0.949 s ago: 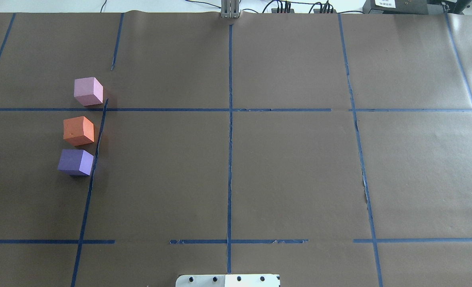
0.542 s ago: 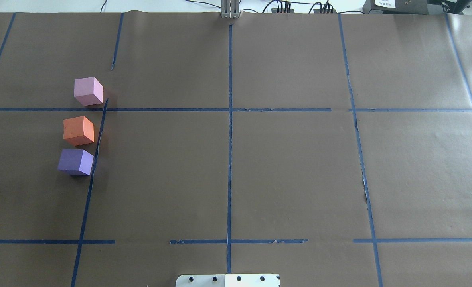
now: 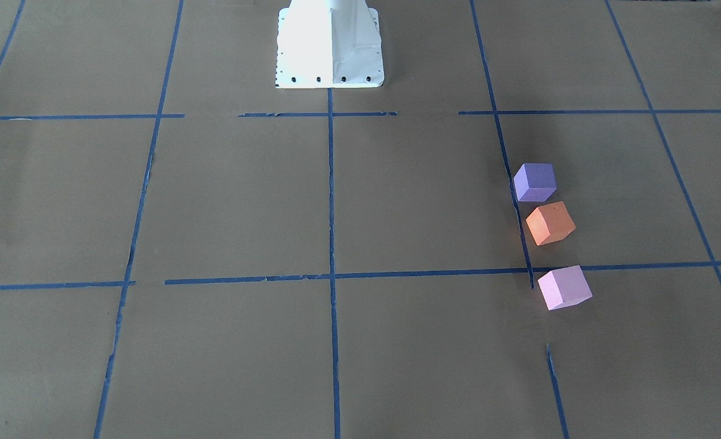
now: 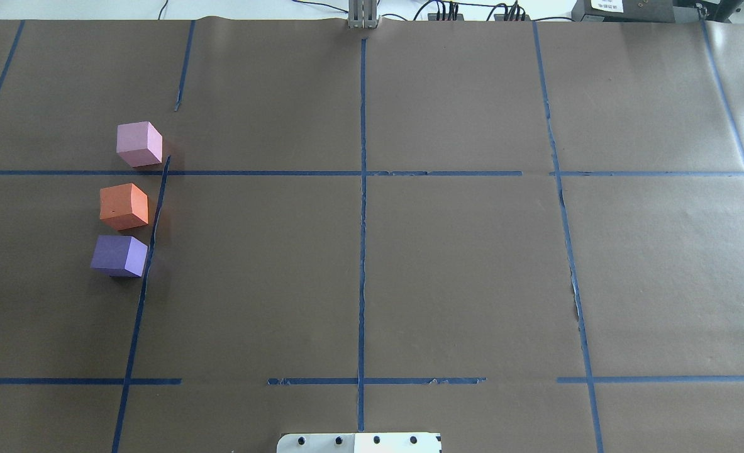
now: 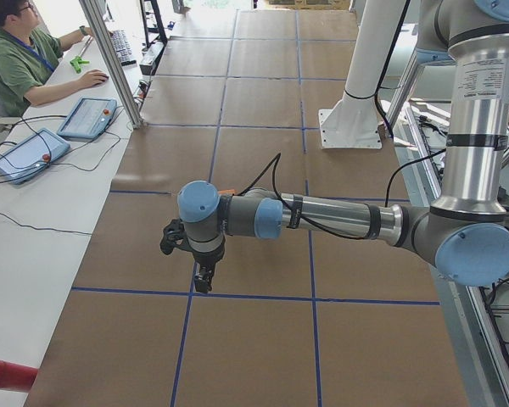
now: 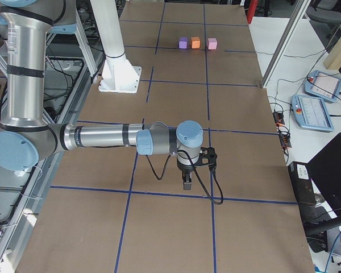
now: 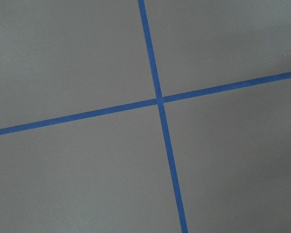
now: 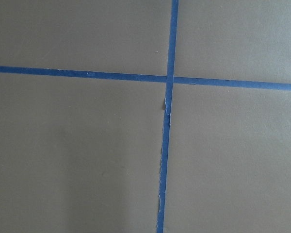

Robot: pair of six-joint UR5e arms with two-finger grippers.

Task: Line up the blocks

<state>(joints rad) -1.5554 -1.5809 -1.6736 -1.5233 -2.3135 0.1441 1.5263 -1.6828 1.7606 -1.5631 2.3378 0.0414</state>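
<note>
Fingers [image 5: 202, 280] of the left gripper [image 5: 205, 287] are pointing straight down over a tape crossing. Those of the right gripper [image 6: 186, 186] are doing the same at the opposite end. Both pairs are showing only in the side views, so I cannot tell whether they are apart or together.

The brown paper-covered table [image 4: 460, 270], gridded with blue tape lines [image 4: 362, 251], is lying below both pairs. Each wrist view is showing only paper and a crossing, no block. The left arm [image 5: 331, 216] and right arm [image 6: 96, 136] are reaching out low and level.

The three blocks are sitting far across the table from the right fingers. They are nearer the left fingers, though not beneath them. Outward from the robot they run dark violet-purple foam cube [image 4: 120, 255], orange foam cube [image 4: 124, 206], pale pink-lilac foam cube [image 4: 139, 144], all just beside one tape line.

Judgement: the row is looking nearly formed. Purple and orange are sitting just beside each other. Pink is standing off with a wider gap and drifting slightly sideways, and orange is sitting twisted against its neighbours.

If tidying, the left gripper is the better placed:
- Come down on pink from above.
- Turn the wrist so the fingers are meeting two opposite flat faces, not corners.
- Close lightly, since foam gives.
- Set pink down on the purple-orange axis with a matching gap, avoiding any nudge to orange.
</note>
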